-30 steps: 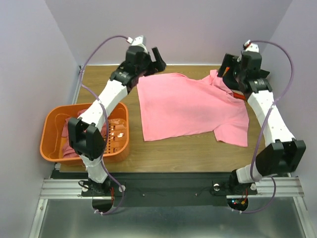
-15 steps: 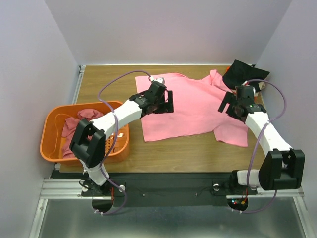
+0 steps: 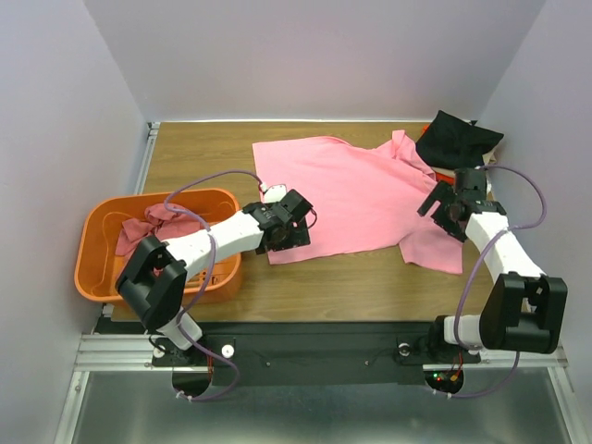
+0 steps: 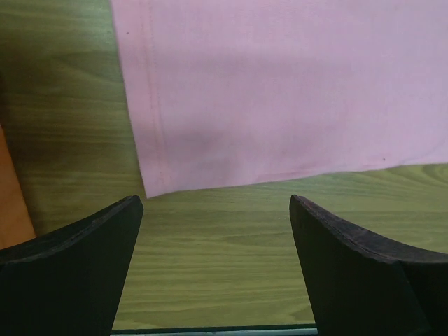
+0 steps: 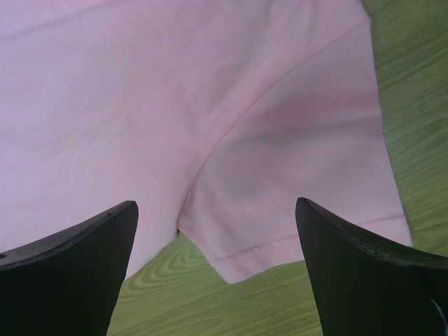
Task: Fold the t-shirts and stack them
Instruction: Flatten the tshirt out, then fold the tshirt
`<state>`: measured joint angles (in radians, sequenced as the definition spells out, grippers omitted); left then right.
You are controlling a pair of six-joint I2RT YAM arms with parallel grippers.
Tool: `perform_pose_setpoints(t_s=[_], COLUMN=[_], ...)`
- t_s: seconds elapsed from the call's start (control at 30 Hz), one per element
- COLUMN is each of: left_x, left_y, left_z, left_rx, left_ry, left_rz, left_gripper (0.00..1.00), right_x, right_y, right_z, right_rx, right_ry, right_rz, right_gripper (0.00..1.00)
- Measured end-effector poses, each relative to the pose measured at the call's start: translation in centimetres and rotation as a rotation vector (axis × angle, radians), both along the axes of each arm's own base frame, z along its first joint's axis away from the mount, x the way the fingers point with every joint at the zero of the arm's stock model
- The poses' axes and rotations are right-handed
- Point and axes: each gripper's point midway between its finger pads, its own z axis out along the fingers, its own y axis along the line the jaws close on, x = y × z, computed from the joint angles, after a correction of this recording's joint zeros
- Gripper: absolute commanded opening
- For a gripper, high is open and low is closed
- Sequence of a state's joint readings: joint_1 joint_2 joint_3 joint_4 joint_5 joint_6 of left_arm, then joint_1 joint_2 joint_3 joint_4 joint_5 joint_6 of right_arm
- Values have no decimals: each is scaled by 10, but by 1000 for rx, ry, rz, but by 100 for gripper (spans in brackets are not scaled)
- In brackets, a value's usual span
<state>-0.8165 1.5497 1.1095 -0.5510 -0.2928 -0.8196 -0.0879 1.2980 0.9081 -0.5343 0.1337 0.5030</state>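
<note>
The light pink t-shirt (image 3: 351, 194) lies spread flat on the wooden table. My left gripper (image 3: 294, 233) is open and empty, low over the shirt's near-left hem corner (image 4: 148, 190). In the left wrist view the gripper (image 4: 213, 203) has bare wood between its fingers, with the pink cloth (image 4: 280, 91) just beyond. My right gripper (image 3: 442, 207) is open and empty over the shirt's right sleeve (image 5: 301, 175); it (image 5: 215, 203) straddles the sleeve's hem. A folded black shirt (image 3: 458, 139) lies at the back right. A darker rose shirt (image 3: 139, 236) lies in the basket.
The orange slotted basket (image 3: 102, 277) stands at the table's left edge, close to my left arm. A sliver of red-orange cloth (image 3: 444, 174) shows under the black shirt. Purple walls close in the table on three sides.
Both arms have come from the shirt's far edge toward the near side. The left gripper is now at the near-left hem corner, the right gripper over the right sleeve. The shirt has not moved.
</note>
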Motion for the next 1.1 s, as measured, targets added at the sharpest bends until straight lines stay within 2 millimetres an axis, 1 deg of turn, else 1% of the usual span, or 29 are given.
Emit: perform_pose_setpoints(t_s=[0.1, 0.23, 0.43, 0.57, 0.73, 0.8, 0.87, 0.97, 1.03, 1.1], left_x=[-1, -2, -6, -8, -19, -20, -22, -23, -23, -24], left_y=[2, 0, -1, 1, 10, 10, 11, 12, 12, 12], left_z=[-11, -27, -54, -60, -67, -68, -68, -69, -69, -69], left_rx=[4, 0, 21, 19, 17, 7, -7, -12, -9, -10], left_ry=[30, 65, 124, 138, 163, 164, 166, 167, 168, 169], left_rz=[70, 138, 197, 234, 292, 313, 331, 342, 343, 343], left_gripper=[98, 98, 98, 97, 97, 96, 94, 86, 79, 75], right_x=[-1, -4, -5, -5, -5, -4, -5, -5, -6, -6], right_y=[-10, -23, -32, -31, -30, -30, -31, -34, -35, -35], right_z=[-9, -18, -20, -18, -16, -16, -17, -18, -19, -20], right_rx=[26, 61, 75, 79, 84, 85, 90, 92, 93, 94], right_ry=[26, 52, 53, 44, 39, 38, 39, 39, 40, 41], right_rz=[-37, -85, -116, -112, -108, -109, -112, -122, -127, -130], right_gripper=[100, 100, 100, 100, 100, 100, 100, 100, 100, 100])
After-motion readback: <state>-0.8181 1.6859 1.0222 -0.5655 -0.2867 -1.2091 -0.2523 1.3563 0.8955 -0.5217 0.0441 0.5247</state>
